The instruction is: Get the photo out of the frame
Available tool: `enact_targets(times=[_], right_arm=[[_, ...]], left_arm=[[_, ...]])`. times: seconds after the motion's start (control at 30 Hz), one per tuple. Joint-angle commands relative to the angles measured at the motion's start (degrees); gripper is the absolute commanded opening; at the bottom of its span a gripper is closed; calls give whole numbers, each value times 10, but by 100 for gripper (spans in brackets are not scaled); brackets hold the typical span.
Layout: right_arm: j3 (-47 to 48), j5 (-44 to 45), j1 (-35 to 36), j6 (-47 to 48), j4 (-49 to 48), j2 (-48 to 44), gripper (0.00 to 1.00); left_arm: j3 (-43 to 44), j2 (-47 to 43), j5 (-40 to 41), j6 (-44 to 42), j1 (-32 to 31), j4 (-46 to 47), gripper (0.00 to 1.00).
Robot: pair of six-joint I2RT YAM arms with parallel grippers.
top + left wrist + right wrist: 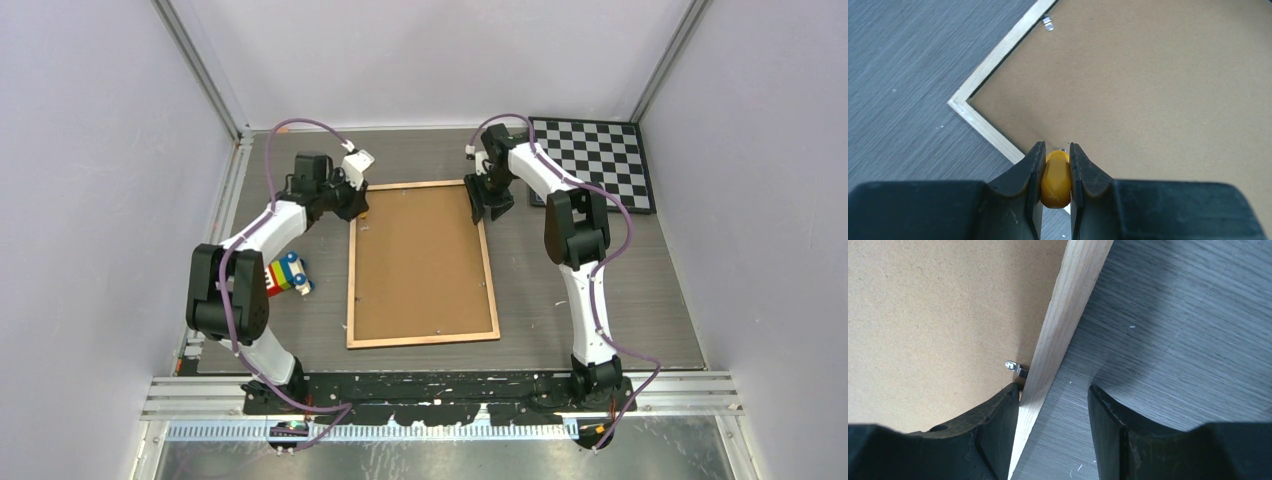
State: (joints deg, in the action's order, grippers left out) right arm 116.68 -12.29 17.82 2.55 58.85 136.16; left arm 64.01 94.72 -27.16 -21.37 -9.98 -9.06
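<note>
Frame point(421, 262) back-up | left tool point(1056, 148) pinching yellow piece point(1055, 176), maybe plastic | right tool point(1053, 388) spread

Frame point(423, 341) rim pale wood, backing point(420, 260) brown; checkerboard point(598, 160) black-white; piece point(1055, 177) yellow.

A robotics lab test cell: plain pale walls point(90, 150) held by aluminium struts point(205, 75) box in a grey wood-grain table point(640, 290). Two robot arms point(575, 230) are bolted at its near edge, and a checkered board point(595, 160) lies in the far corner
</note>
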Motion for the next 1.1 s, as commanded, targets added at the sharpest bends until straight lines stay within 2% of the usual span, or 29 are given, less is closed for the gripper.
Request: enact_targets(times=[0.0, 0.13, 0.27, 0.43, 0.53, 0.63, 0.87, 1.07], right_arm=[[-6, 10, 3, -7, -11, 40, 57], [-3, 4, 3, -3, -11, 32, 58], [-23, -31, -1, 16, -39, -9, 61], [-115, -149, -3, 28, -162, -127, 67], [-178, -233, 4, 1, -264, -189, 70], [-215, -280, 27, -22, -344, -235, 71], [-234, -319, 97, -21, -421, -283, 70], [-231, -324, 130, -3, -440, -293, 63]], left_arm=[[-5, -23, -47, 12, -9, -31, 0], [15, -25, -36, 32, -7, -29, 0], [52, -32, -50, 92, 2, -35, 0], [78, -52, -77, 206, 3, -40, 0], [80, -66, -95, 309, 3, -27, 0], [74, -81, -105, 397, 3, -1, 0], [66, -99, -133, 531, 4, 47, 0], [58, -111, -148, 588, 3, 74, 0]])
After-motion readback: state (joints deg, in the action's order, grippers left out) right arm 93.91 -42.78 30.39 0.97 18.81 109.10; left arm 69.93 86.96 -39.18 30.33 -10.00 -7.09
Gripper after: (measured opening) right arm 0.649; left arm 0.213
